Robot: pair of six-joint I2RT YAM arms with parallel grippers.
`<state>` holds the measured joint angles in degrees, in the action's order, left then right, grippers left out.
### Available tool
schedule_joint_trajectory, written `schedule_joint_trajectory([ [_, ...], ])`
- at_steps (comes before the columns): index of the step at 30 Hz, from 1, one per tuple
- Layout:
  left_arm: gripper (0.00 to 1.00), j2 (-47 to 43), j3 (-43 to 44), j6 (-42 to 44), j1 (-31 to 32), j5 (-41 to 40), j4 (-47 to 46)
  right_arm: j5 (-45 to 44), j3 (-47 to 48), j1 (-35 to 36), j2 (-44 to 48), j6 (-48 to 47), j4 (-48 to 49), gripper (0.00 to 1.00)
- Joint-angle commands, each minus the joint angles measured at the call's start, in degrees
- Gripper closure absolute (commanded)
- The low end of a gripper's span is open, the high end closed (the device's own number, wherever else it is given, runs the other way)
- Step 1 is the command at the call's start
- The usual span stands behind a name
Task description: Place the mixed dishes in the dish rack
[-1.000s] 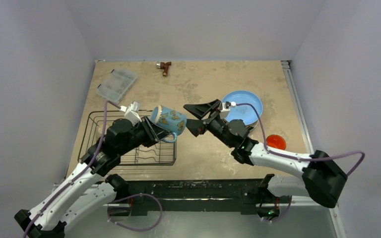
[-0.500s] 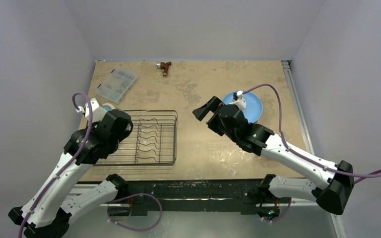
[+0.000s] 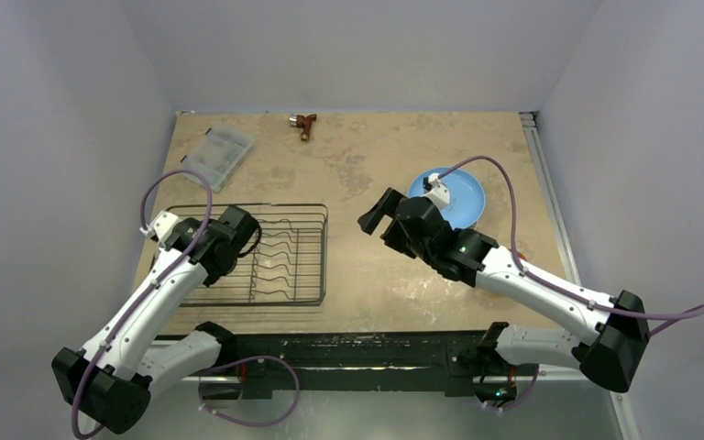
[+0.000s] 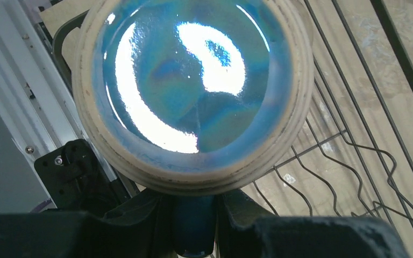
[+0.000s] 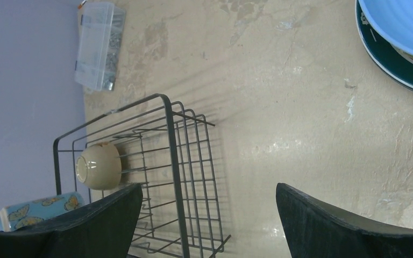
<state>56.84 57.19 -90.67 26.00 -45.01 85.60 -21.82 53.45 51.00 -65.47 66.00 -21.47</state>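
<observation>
Odds and ends on the beige desk [image 3: 376,275]

A clear plastic compartment box [image 3: 216,154] lies near the far left corner of the mottled desk, set at a slant to the edges, its contents too small to make out. A small brown tool [image 3: 304,124] sits at the far edge near the middle, well apart from the box. A pale metal rail [image 3: 550,215] runs along the desk's right side, and plain lilac-grey walls [image 3: 357,46] close it in on three sides.

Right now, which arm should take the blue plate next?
Right. Its hand is open and sits next to the blue plate; the left hand is shut on the mug at the rack.
</observation>
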Motion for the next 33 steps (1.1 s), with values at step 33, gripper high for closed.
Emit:
schedule_joint_trajectory([
  [33,0.99,18.33,-6.14,-19.44,-11.57,-3.66,-3.26,3.21,1.14,0.15,-4.75,-2.09,2.25,0.04],
])
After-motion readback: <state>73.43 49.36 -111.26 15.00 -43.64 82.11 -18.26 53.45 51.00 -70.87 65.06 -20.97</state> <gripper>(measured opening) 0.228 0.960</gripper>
